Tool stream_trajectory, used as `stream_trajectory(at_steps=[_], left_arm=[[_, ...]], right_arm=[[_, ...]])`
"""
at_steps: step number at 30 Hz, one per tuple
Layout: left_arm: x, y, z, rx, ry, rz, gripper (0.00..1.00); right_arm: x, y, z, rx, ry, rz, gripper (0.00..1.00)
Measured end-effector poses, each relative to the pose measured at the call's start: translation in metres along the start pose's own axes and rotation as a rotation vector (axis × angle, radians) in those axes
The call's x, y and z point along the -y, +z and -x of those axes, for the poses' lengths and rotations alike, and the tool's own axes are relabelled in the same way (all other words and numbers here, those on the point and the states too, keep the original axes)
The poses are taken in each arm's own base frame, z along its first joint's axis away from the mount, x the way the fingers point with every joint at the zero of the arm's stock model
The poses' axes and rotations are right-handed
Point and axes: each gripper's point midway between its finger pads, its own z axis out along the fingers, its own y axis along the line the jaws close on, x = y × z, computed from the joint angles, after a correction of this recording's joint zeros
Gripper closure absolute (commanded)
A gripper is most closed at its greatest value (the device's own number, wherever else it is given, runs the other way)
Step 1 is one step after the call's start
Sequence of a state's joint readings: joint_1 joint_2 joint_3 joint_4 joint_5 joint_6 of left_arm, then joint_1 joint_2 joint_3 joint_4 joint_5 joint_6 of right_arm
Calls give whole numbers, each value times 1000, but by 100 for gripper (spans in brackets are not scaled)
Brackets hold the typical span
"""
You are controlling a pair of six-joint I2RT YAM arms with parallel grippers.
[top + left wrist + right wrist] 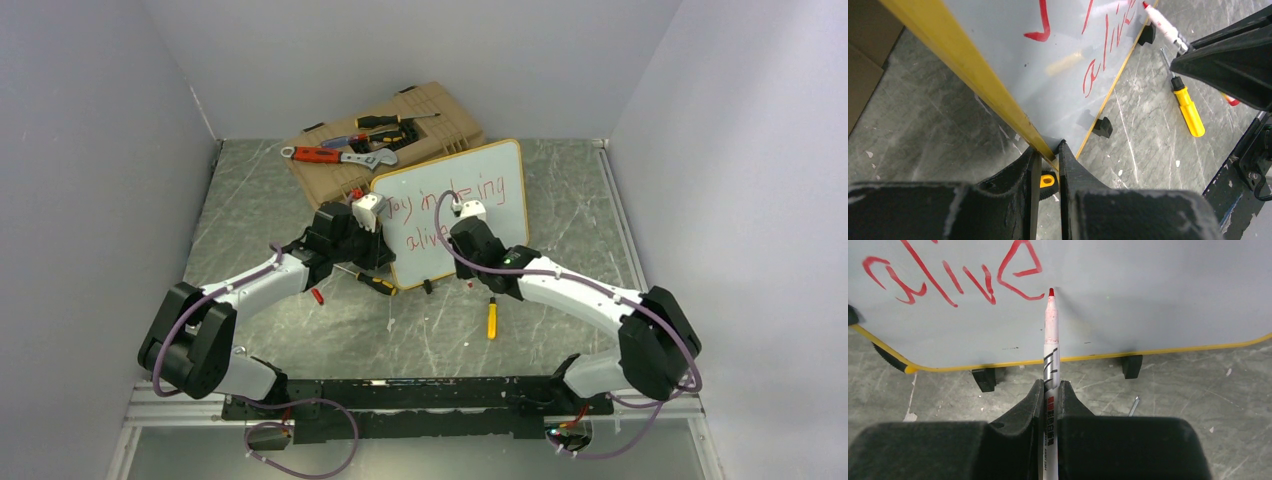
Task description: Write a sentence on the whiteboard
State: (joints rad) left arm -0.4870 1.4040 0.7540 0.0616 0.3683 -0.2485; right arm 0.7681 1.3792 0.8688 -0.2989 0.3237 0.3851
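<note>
1. The whiteboard (500,225) stands at the middle of the table (524,315), propped on its black feet (1132,366) and leaning back toward the far side, with its long axis running left to right. A tan toolbox (420,130) lies just behind it.
2. The sentence (497,190) is written in red in two lines, and "alive" forms the lower line.
3. The left gripper (1049,147) is closed narrowly on the yellow frame at the board's lower left corner, so the board is braced from that side.
4. The right gripper (1050,385) is clamped on a red marker (1050,340), which is held by its barrel with the tip pointing away from the arm.
5. The board lies straight ahead of the right gripper, on its far side. The marker's long axis is aimed at the board's face, and its tip is placed just right of the last stroke of "alive". Whether the tip touches the surface or sits a hair off it cannot be told.
6. The writing is judged to be finished or nearly so. Any further move of the right arm is expected to be along the marker's axis, toward the near side. A sideways slip would smear the last letter.
7. A yellow screwdriver (491,318) lies on the table near the right arm, just in front of the board.
</note>
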Motion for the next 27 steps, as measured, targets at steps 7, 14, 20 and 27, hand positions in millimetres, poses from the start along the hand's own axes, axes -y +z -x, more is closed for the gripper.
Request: stream_trajectory(at_steps=[7,14,20,27], left_arm=[[0,0,0,0,-1,0,100],[0,0,0,-1,0,0,100],[0,0,0,-1,0,1,100],[-1,0,0,-1,-1,6,100]], right_arm=[[9,-12,14,62,39,-22,100],[19,-5,5,34,53,-43,100],[20,5,-3,-4,56,-35,100],[20,10,-5,-16,47,-28,100]])
